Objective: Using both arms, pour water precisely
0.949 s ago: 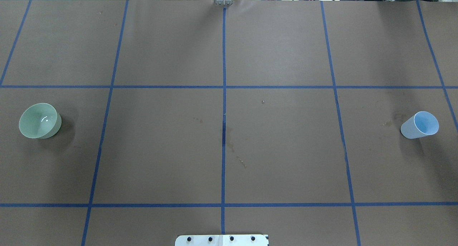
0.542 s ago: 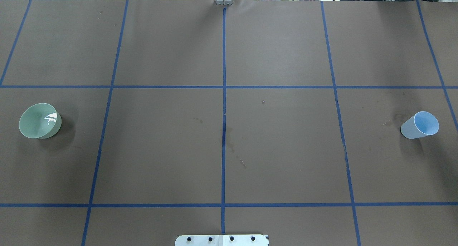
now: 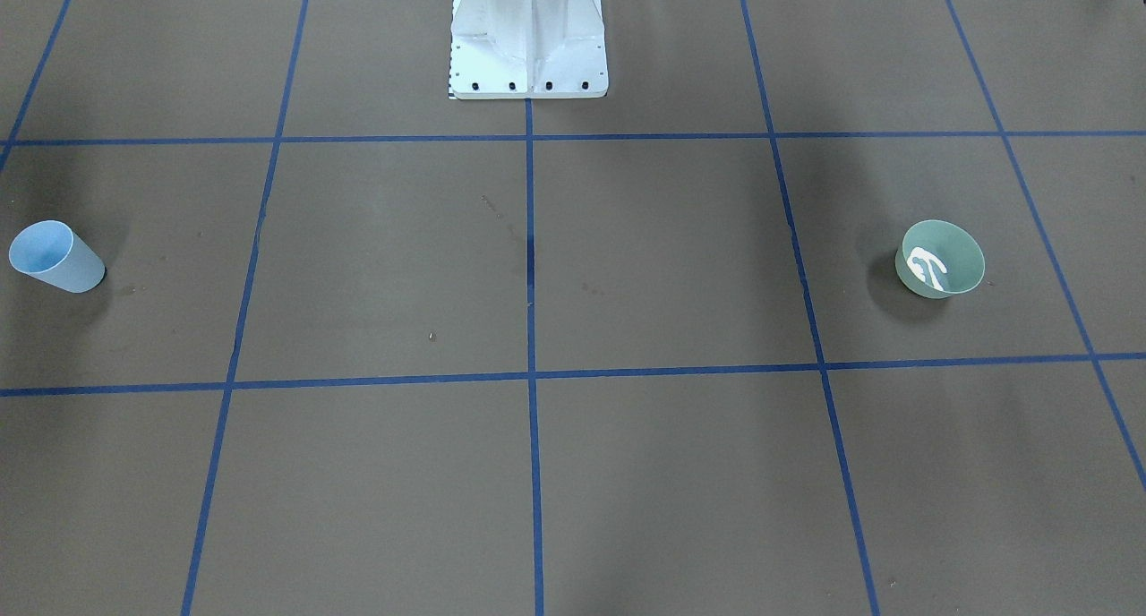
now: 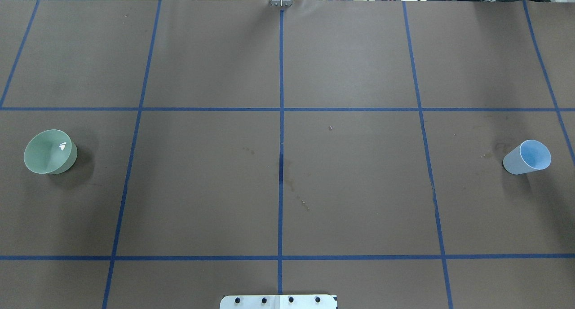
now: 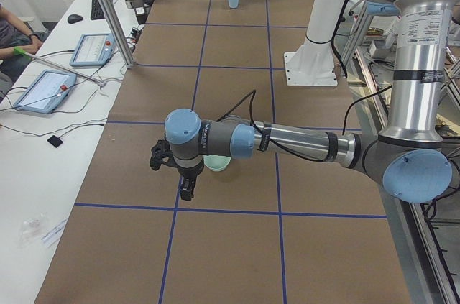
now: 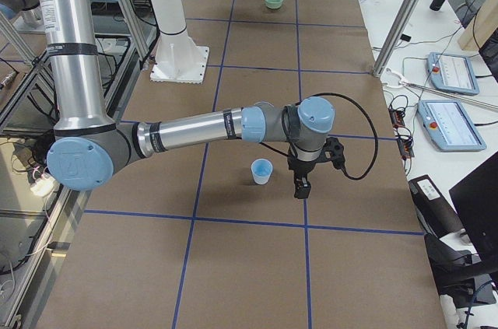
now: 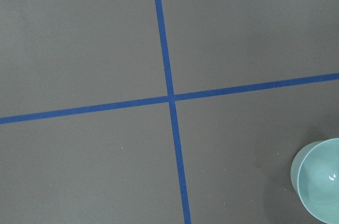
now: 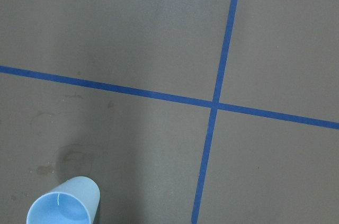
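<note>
Water (image 4: 63,145): glints in the bowl (image 4: 68,164), left end.
Left gripper (image 5: 185,190): near bowl; we cannot tell its grip state.
Right gripper (image 6: 300,189): near cup (image 6: 261,171); likewise unreadable.
Method: we centre on each vessel wall, lift level.

Cropped at 4 o'clock of the left wrist view: green bowl (image 7: 319,184), only part of the rim inside the frame. Mostly hidden behind the left arm (image 5: 302,142) in the exterior left view as well. Cropped at 7 o'clock of the right wrist view: blue cup (image 8: 63,205), rim partly lost below the edge, contents unreadable. No reading the level of the water (image 3: 924,267), only white glints. No telling the grip state of left gripper (image 5: 185,192) or right gripper (image 6: 301,189), caught in side views alone. Cut off at 6 o'clock overhead: white pedestal (image 4: 278,301).
</note>
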### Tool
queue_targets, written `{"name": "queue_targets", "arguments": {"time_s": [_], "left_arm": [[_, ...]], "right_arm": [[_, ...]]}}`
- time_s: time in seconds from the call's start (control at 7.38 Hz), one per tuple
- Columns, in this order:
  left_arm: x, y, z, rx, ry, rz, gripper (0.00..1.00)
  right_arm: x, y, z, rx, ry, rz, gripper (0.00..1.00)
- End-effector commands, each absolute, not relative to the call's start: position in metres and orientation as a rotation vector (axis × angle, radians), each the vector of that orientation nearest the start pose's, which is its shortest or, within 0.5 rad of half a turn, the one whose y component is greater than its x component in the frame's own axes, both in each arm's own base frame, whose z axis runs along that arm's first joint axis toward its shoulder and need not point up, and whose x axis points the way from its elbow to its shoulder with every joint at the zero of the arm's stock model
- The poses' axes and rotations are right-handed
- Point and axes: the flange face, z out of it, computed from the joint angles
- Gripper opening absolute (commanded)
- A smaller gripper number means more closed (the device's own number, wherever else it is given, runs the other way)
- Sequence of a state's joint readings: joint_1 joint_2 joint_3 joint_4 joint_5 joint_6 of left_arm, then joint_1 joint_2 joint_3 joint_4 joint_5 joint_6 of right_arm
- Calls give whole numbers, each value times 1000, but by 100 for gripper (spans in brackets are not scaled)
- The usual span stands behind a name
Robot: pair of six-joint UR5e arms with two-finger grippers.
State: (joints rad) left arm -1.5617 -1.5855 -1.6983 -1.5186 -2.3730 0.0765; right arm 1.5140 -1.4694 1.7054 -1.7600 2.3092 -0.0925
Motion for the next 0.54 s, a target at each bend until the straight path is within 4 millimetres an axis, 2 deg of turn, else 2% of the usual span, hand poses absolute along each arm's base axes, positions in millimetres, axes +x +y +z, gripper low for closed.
{"name": "queue_targets", "arguments": {"time_s": [0.0,0.14,0.41], "left_arm": [[-59,-505,583,122,783,113,100],[-60,-505,583,123,779,113,100],[-60,-507,570,149,783,124,100]], "right_arm": [[36,-530,554,73,-737,-165,100],[37,-529,557,69,-737,-162,100],[37,-528,561,64,-731,-164,100]]}}
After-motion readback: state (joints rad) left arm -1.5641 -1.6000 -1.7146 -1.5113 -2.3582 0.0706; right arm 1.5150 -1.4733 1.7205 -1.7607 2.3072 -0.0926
